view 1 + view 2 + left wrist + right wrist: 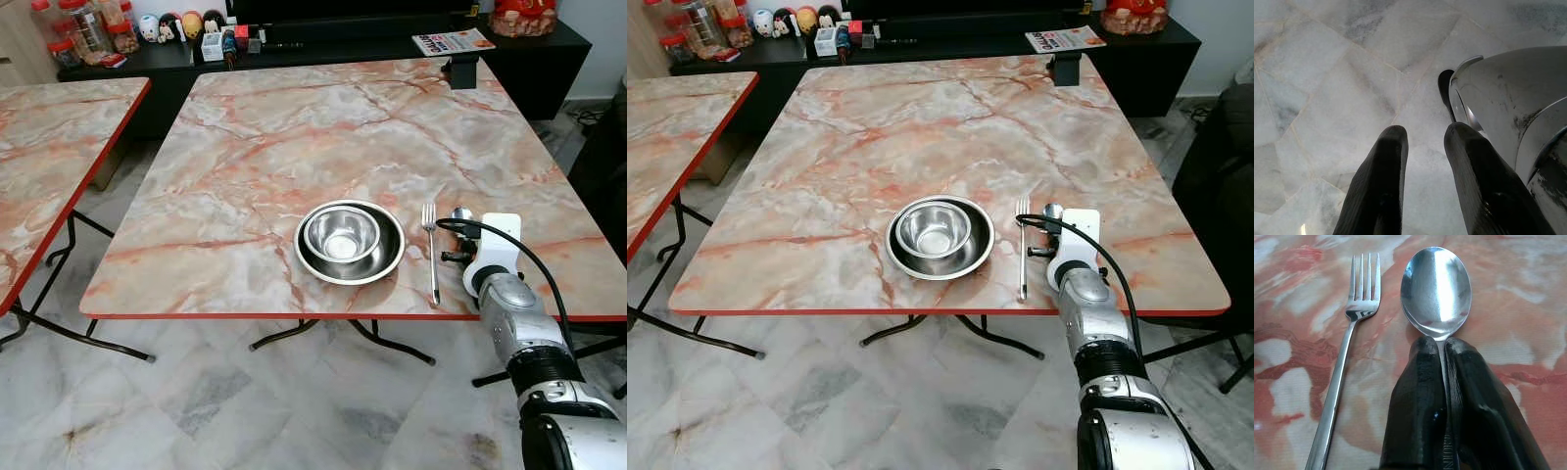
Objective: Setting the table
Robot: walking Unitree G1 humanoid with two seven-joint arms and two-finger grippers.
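While the right claw (1442, 352) pinched the spoon (1436, 289) by its neck, the spoon's bowl lay just right of the fork (430, 250) on the desk (294, 127). Left of the fork sat a small bowl (341, 233) nested in a wider one (350, 242), near the desk's front edge. Over the floor (1327, 73), the left claw (1425, 147) hung with fingers apart, gripping nothing.

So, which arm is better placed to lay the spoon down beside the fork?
The right. Its gripper is shut on the spoon, over the table right beside the fork. The left gripper hangs over the floor.
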